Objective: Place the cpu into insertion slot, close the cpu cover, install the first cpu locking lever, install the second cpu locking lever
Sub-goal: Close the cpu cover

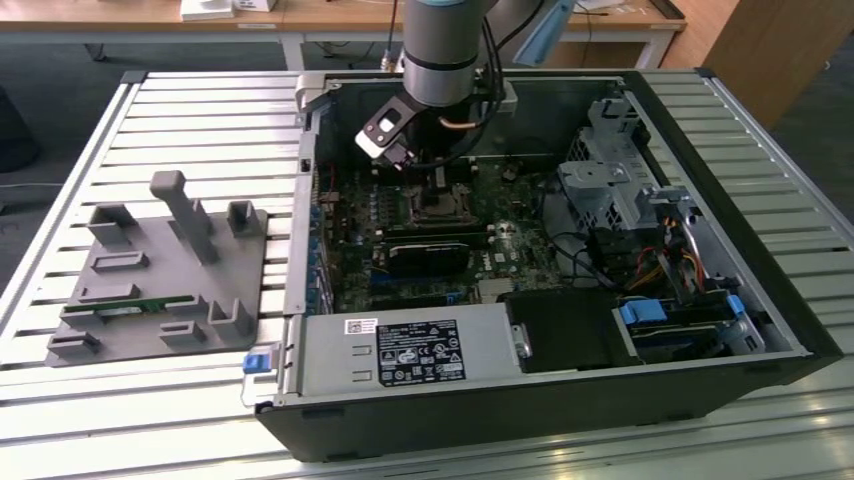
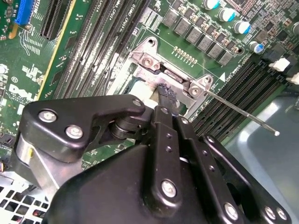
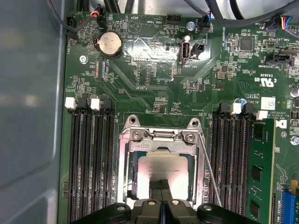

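Arm: reaches down into the open computer case [image 1: 534, 420], which lies on a slatted table [image 1: 80, 150].
Gripper [image 3: 161, 186]: its fingers are drawn together with nothing visible between them. In both wrist views the black tips [image 2: 166, 95] are at one end of the socket.
Cpu [image 3: 163, 165]: sits in the socket on the motherboard [image 3: 154, 84], silvery top up, between the banks of memory slots [image 3: 88, 158].
Cpu cover [image 3: 125, 172]: lies down, framing the cpu.
Locking lever [image 3: 212, 175]: a thin rod beside the socket, angling away from it, its end free [image 2: 243, 113].
Power supply [image 1: 400, 350]: at the case's near side.
Fixture tray [image 1: 134, 290]: grey, on the table at the exterior view's left.
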Tool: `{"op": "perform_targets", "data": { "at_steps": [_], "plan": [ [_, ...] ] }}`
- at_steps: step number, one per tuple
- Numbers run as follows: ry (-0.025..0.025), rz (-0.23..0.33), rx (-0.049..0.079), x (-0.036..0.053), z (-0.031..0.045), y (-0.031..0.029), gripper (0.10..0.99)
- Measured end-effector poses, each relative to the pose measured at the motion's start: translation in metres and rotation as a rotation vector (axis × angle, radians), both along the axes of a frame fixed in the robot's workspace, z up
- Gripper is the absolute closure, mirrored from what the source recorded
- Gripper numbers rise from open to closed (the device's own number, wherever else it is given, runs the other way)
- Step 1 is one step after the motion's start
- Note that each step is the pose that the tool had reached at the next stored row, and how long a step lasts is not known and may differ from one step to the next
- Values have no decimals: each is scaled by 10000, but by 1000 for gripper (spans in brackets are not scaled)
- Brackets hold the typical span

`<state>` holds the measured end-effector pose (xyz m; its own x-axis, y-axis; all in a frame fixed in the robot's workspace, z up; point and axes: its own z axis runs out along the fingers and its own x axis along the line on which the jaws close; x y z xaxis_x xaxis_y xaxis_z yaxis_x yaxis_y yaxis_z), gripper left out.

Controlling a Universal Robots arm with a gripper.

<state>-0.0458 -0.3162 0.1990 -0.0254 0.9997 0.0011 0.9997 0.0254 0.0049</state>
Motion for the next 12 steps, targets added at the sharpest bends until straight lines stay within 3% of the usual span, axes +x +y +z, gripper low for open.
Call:
{"op": "perform_targets", "data": {
  "at_steps": [8, 12],
  "plan": [
    [-11, 1, 42, 9, 4, 60, 980],
    [-9, 1, 36, 8, 77, 61, 980]
  ]
}}
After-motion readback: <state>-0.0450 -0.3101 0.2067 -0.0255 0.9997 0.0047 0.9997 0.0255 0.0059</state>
